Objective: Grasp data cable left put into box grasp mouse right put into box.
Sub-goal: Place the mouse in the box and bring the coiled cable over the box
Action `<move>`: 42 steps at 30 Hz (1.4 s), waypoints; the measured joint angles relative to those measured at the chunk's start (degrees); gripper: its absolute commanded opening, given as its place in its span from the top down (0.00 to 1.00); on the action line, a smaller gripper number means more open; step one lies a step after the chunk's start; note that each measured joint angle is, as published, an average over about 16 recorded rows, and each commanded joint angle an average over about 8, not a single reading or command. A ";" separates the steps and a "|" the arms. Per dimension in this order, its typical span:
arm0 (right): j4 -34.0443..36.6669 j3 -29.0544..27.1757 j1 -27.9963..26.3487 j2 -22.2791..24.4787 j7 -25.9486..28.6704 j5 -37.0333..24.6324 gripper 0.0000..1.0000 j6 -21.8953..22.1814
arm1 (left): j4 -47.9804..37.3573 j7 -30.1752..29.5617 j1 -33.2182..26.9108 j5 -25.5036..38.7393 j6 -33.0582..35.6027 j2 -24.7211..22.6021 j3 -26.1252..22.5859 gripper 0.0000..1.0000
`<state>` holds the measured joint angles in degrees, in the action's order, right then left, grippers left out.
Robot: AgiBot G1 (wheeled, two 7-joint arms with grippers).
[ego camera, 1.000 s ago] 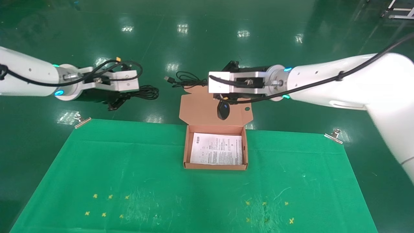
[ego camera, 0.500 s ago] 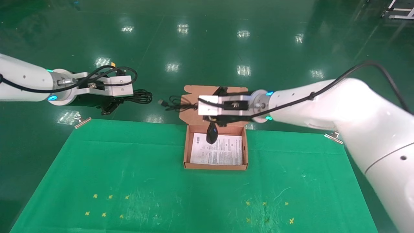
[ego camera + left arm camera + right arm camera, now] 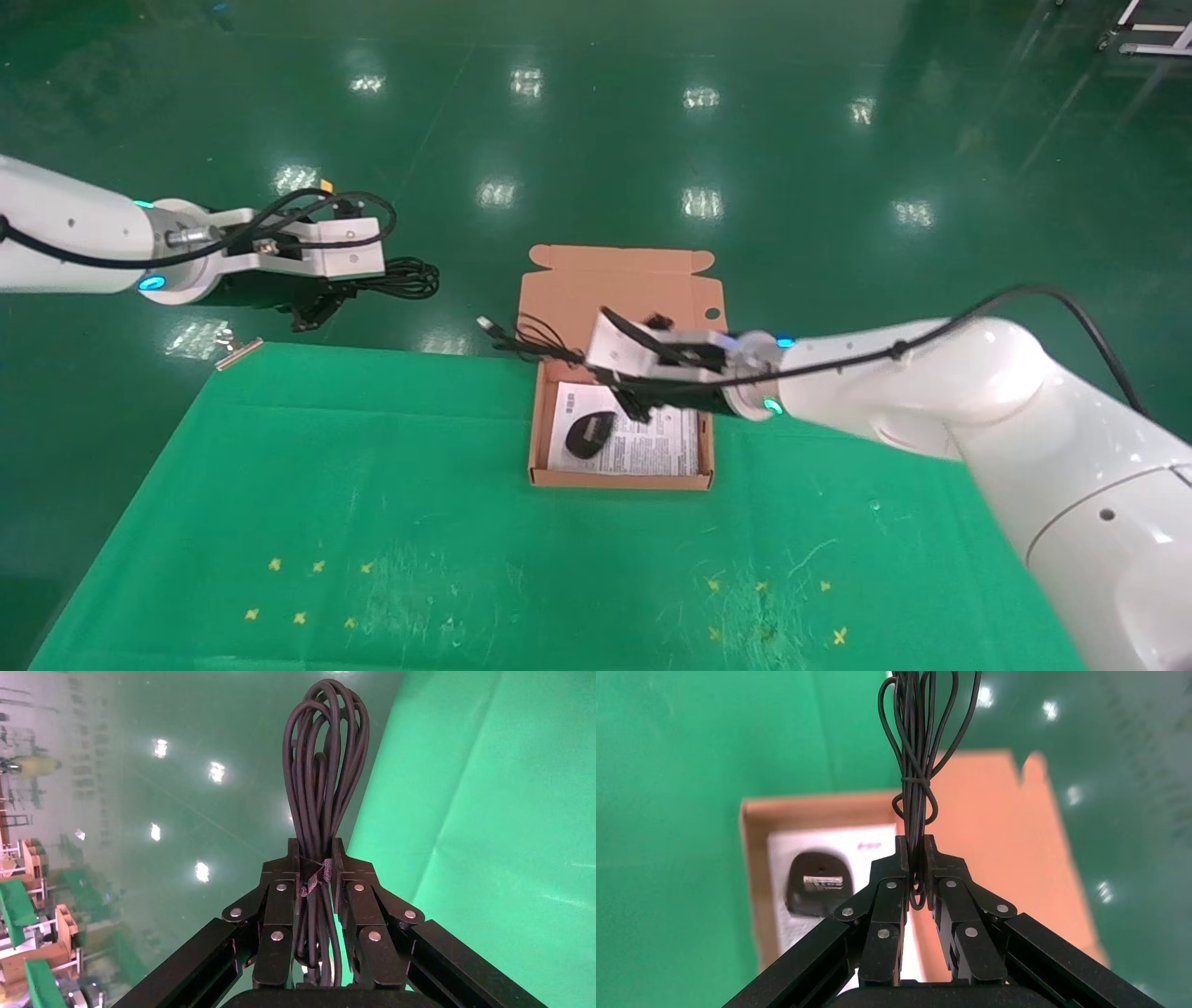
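Note:
The box (image 3: 622, 480) stands open at the table's far middle, lid (image 3: 615, 284) flat behind it and leaflet (image 3: 656, 447) inside. The mouse (image 3: 591, 433) lies on the leaflet in the box's left part, underside up in the right wrist view (image 3: 819, 881). My right gripper (image 3: 635, 403) hangs over the box, shut on the mouse's bundled cord (image 3: 921, 748), whose USB plug (image 3: 486, 324) sticks out left. My left gripper (image 3: 317, 308) is in the air past the table's far left edge, shut on the data cable (image 3: 407, 277), also seen in the left wrist view (image 3: 323, 755).
A green cloth (image 3: 372, 485) covers the table, held by a metal clip (image 3: 235, 348) at its far left corner. Yellow cross marks (image 3: 307, 592) lie near the front on both sides. Shiny green floor lies beyond the table.
My right gripper has come down and toward me over the box. The mouse went from dangling on its cord to lying on the leaflet. The left arm shifted slightly left, then held still.

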<state>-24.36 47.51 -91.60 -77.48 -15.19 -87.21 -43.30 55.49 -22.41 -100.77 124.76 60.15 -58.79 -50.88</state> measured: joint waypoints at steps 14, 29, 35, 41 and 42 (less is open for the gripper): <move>4.94 0.44 0.74 0.75 0.10 3.52 0.00 0.47 | 0.35 0.07 0.67 -0.24 -0.03 -0.63 -0.23 1.00; 1.56 0.69 -0.19 6.16 1.33 3.40 0.00 -0.25 | -0.92 1.66 5.94 -0.52 -5.58 -7.06 -1.75 1.00; -2.68 0.95 -0.73 11.21 3.29 2.30 0.00 -0.84 | -3.76 3.66 8.84 -0.82 -10.66 -11.48 -2.41 1.00; -9.23 1.60 -0.61 17.05 7.25 0.47 0.00 -1.44 | -7.58 6.38 11.11 -2.20 -15.62 -15.80 -3.54 1.00; -10.51 1.73 -0.52 18.03 8.10 0.11 0.00 -1.50 | -8.18 6.80 11.39 -2.58 -16.34 -16.43 -3.86 1.00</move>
<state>-34.86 49.24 -92.12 -59.44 -7.10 -87.10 -44.80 47.31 -15.62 -89.39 122.18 43.81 -75.22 -54.74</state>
